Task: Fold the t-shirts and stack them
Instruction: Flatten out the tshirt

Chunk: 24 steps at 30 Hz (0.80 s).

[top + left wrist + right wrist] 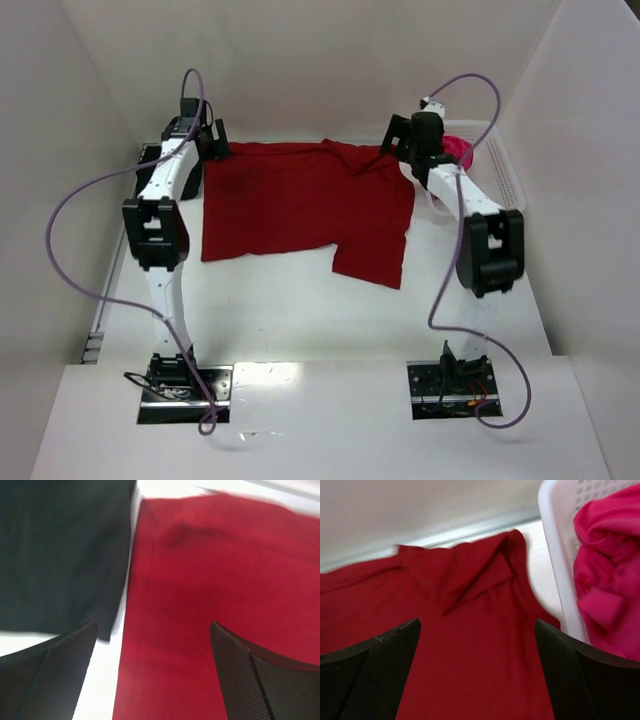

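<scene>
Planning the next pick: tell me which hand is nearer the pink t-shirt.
Right. The right hand hovers beside the white basket holding the pink t-shirt; the left hand is across the red t-shirt, at its other far corner.

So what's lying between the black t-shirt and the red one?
Only a narrow strip of bare white table separates the black t-shirt from the red t-shirt; nothing lies on it. The left wrist view shows this.
</scene>
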Available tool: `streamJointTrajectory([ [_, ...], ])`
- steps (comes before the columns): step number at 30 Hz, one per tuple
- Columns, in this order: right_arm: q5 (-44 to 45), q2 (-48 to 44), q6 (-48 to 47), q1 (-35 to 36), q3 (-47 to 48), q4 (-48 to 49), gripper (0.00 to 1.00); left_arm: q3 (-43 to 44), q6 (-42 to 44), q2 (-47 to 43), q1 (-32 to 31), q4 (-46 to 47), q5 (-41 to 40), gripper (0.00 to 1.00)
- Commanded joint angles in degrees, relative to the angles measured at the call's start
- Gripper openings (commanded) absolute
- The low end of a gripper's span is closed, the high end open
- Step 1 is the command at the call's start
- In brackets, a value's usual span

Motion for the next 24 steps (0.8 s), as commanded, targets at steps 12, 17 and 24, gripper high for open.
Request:
streamJointTrajectory([
  [12, -21.63, -33.91, 5.09, 2.36, -23.3, -16.26, 0.93, -47.54, -1.86, -41.42, 0.23, -3.41, 16.95, 1.0],
  [17, -10.3, -45.85, 7.65, 4.56, -34.37, -22.69, 0.92, -56.76, -3.08, -46.98, 0.23, -4.11, 14.05, 1.0],
  [24, -8.55, -47.63, 11.77, 6.31, -38.79, -29.82, 0.88, -59.23, -4.93, -45.85, 0.23, -4.12, 10.63, 1.0],
])
